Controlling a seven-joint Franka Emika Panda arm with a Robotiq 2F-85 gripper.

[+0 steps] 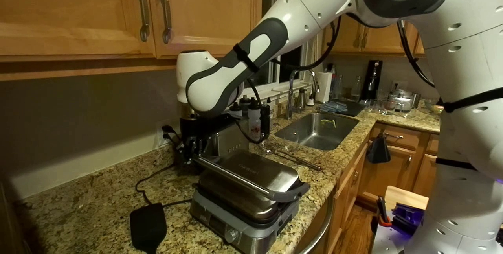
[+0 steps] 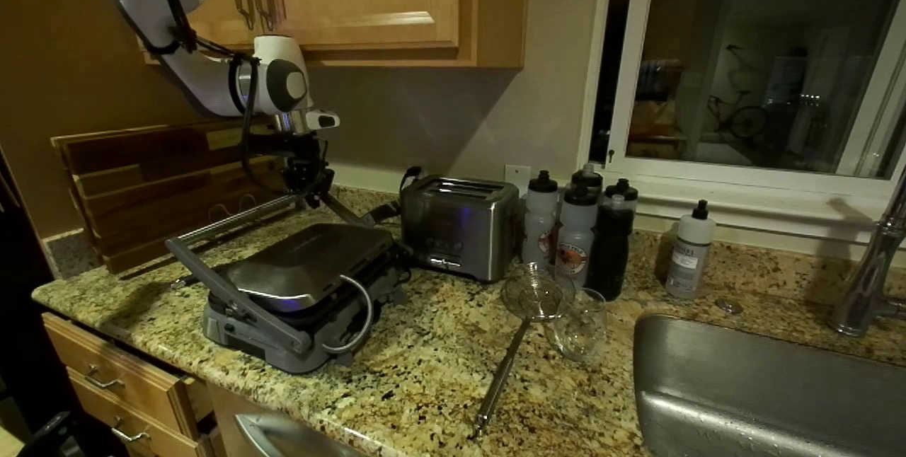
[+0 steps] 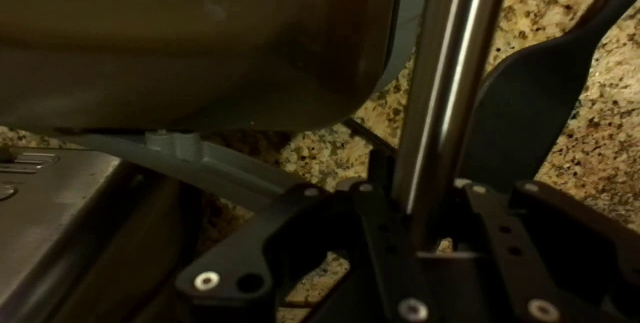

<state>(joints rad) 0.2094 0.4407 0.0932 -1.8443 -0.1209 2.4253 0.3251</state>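
Gripping the steel handle (image 3: 450, 63) of the grill (image 1: 247, 201) near one end, with the gripper (image 3: 425, 198) closed around it.
Extends lengthwise away from the gripper, toward the front edge of the counter (image 2: 425, 386); in the wrist view, passes just beside the lid (image 3: 200, 48).

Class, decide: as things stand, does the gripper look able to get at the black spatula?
Probably not: the gripper is closed on the metal bar handle and would likely need to release it first, though the spatula looks uncovered.
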